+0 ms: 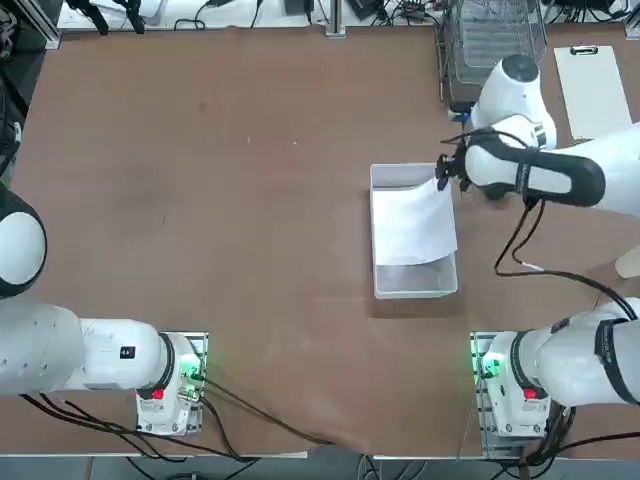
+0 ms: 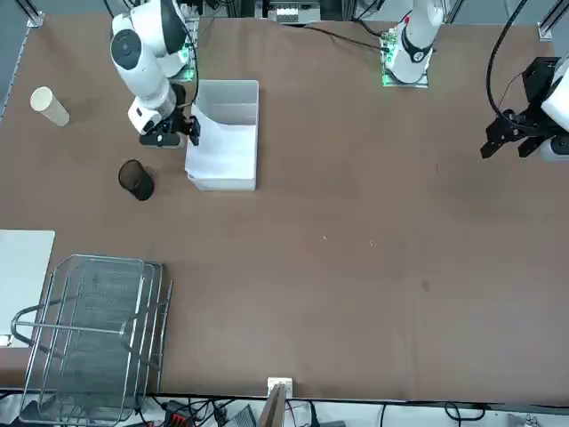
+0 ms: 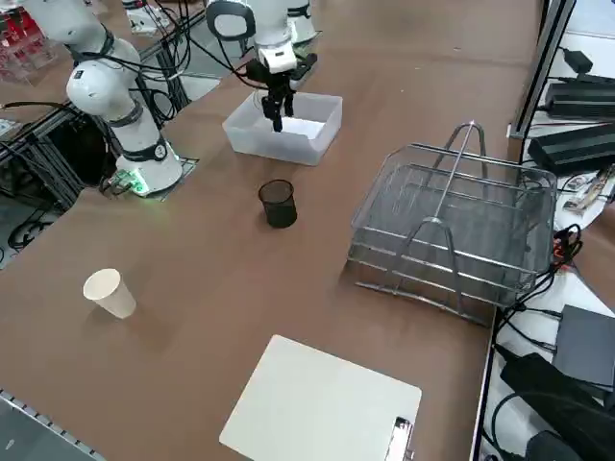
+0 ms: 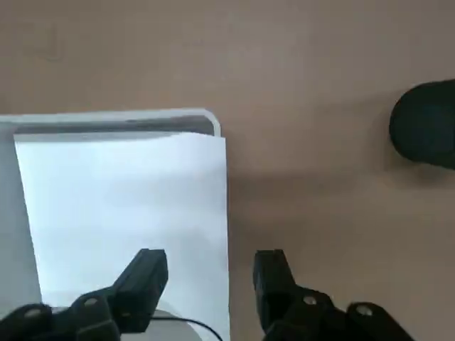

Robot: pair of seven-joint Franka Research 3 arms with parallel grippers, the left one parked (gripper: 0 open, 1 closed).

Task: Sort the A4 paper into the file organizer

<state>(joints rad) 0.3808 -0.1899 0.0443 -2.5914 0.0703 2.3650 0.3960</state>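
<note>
The right gripper (image 4: 211,261) stands wide, one finger over the paper (image 4: 135,206), which lies in the bin (image 3: 242,138), an edge over its rim. Closing now would pinch only air, above both bin and sheet.

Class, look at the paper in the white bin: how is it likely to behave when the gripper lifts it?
The paper looks thin, so it will probably sag from wherever it is pinched. It looks light too, so the open right gripper should barely feel it. One edge overhangs the bin, which may help it peel up cleanly.
</note>
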